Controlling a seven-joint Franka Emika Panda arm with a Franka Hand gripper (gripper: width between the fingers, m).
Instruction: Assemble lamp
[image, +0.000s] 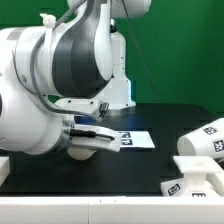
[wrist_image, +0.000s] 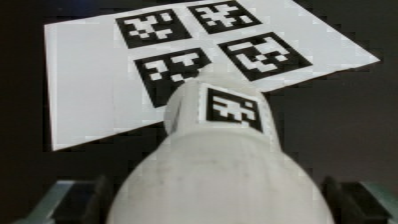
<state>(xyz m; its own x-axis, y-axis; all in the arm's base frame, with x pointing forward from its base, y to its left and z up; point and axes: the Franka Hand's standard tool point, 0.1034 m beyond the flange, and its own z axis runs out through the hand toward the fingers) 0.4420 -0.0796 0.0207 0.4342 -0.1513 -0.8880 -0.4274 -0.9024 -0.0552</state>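
My gripper (image: 86, 137) is shut on the white round bulb (image: 92, 146), low over the black table at the exterior view's left. In the wrist view the bulb (wrist_image: 217, 160) fills the space between my two dark fingers (wrist_image: 71, 200), its tagged neck (wrist_image: 233, 107) pointing toward the marker board (wrist_image: 107, 70). The tapered shade (image: 205, 141) lies on its side at the exterior view's right. The blocky base (image: 192, 183) sits in front of it, near the table's front edge. Both are well apart from my gripper.
The marker board (image: 136, 140) lies flat on the table just to the right of the bulb in the exterior view. The arm's large white body (image: 50, 80) fills that view's left. A green wall stands behind.
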